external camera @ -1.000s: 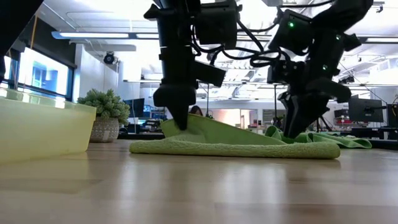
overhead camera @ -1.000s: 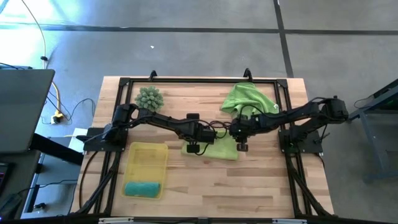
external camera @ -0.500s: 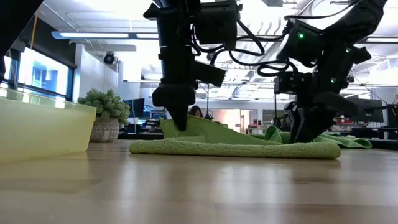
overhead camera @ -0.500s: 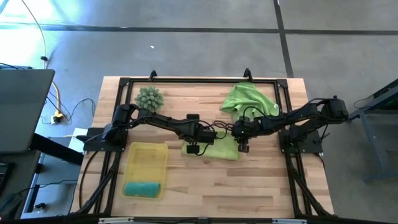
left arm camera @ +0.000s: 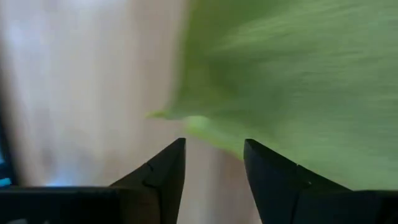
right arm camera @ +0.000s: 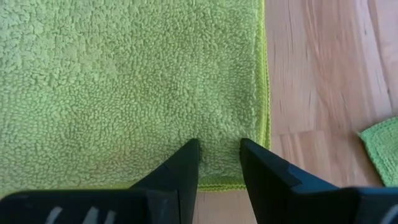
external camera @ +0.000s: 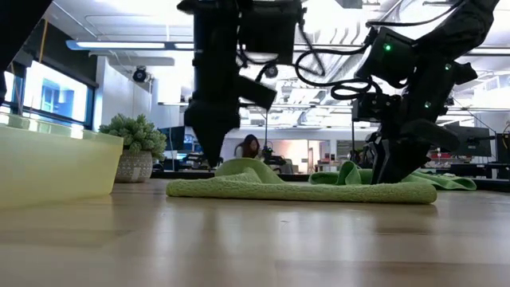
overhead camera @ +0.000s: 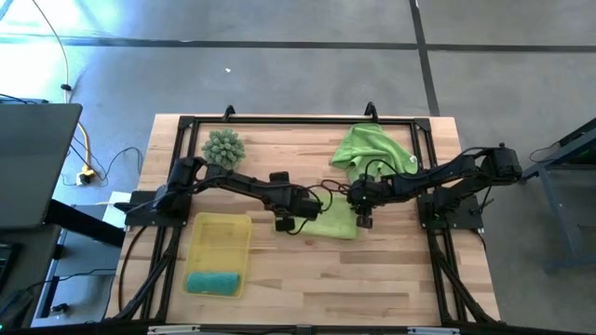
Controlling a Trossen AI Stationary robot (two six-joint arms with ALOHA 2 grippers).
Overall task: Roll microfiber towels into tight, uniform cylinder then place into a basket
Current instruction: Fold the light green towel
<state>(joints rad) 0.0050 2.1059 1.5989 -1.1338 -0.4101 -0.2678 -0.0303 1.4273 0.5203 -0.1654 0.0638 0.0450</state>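
- Teal towel lies rolled in the basket: one done, two left.
- Lime towel lies flat just right of the basket, unrolled.
- Left gripper at its left edge, fingers spread, holding nothing.
- Right gripper at its right edge, fingers parted, tips on cloth.
- Second lime towel is crumpled beyond, untouched.

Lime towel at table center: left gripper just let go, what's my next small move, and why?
Probably bring the left gripper, open and clear, back down onto the near edge of the lime towel to restart the roll; it lies flat while the right gripper pins its corner.
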